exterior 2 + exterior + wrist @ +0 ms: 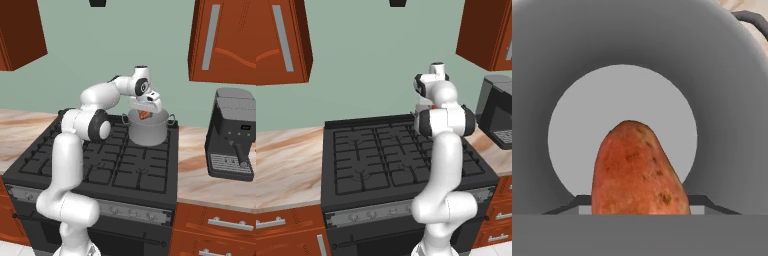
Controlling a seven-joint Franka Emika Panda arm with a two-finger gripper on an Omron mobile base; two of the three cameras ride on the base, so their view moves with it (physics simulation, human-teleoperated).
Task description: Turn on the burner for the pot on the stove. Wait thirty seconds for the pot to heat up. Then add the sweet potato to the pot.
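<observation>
Closest to the hand camera, the sweet potato (639, 170) stands as a fat oblong lump with a rounded tip, its skin orange-red, mottled and pitted with darker flecks. Both dark finger tips (704, 201) show just beside its lower flanks, so the hand (640, 205) is closed on the sweet potato, holding it by its wide middle. Behind it lies the pot (722, 95), seen straight down its mouth: smooth grey metal walls, shaded lighter toward the rim, and a flat, pale round bottom. One thin dark loop handle (752, 21) curves at the upper right edge.

From the right base view, the sweet potato (144, 115) is a small orange spot inside the rim of the pot (148, 131), gripped under the white hand (145, 111), which hangs just over the opening. This pot is a straight-sided shiny cylinder with small loops on its sides, and it sits on the back right part of the stove (100, 165). Black grid grates cover the stove top, and a silver strip of round knobs (130, 212) runs along its front.

Marbled beige counter (200, 180) flanks the stove, with a boxy dark grey coffee machine (232, 135) on the right. Glossy reddish wood cabinets (222, 40) hang above.
</observation>
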